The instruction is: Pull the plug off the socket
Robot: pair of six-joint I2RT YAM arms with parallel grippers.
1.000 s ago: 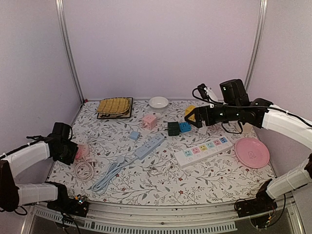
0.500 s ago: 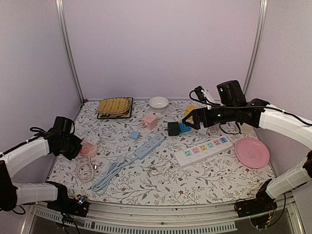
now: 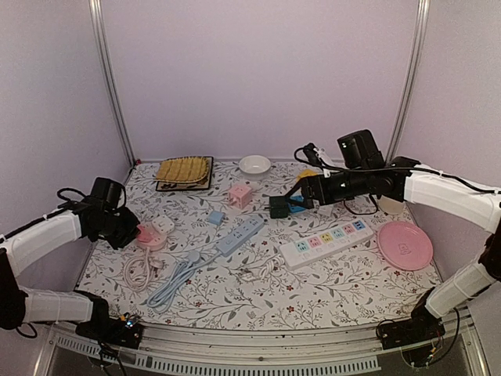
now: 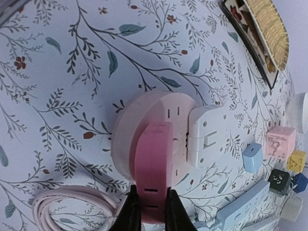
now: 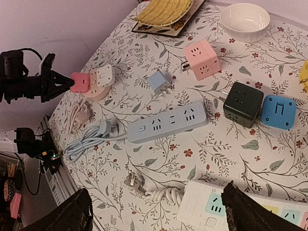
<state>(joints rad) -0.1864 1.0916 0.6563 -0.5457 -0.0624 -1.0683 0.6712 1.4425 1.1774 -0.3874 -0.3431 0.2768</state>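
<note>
A round pale pink socket (image 4: 144, 130) lies on the flowered table at the left, with a white plug (image 4: 207, 132) pushed into its right side. My left gripper (image 4: 150, 211) is shut on the socket's darker pink raised band, one finger on each side. In the top view the left gripper (image 3: 135, 233) is just left of the socket (image 3: 151, 235) and plug (image 3: 163, 225). The socket's pink cord (image 4: 62, 211) lies coiled beside it. My right gripper (image 3: 300, 192) is open and empty, held above the green and blue cubes. The right wrist view also shows the socket (image 5: 84, 84) and plug (image 5: 105, 74).
A blue power strip (image 3: 241, 233) with its coiled cord lies mid-table. A white strip with coloured outlets (image 3: 327, 241), a pink plate (image 3: 405, 244), a white bowl (image 3: 254, 164), a yellow mat (image 3: 185, 170), a pink cube (image 3: 240, 194), a green cube (image 3: 279, 207) and a blue cube (image 3: 297, 205) are around.
My left gripper has moved right and up the table, and the pink socket has moved with it, so the white plug now shows. My right arm has shifted a little to the left.
</note>
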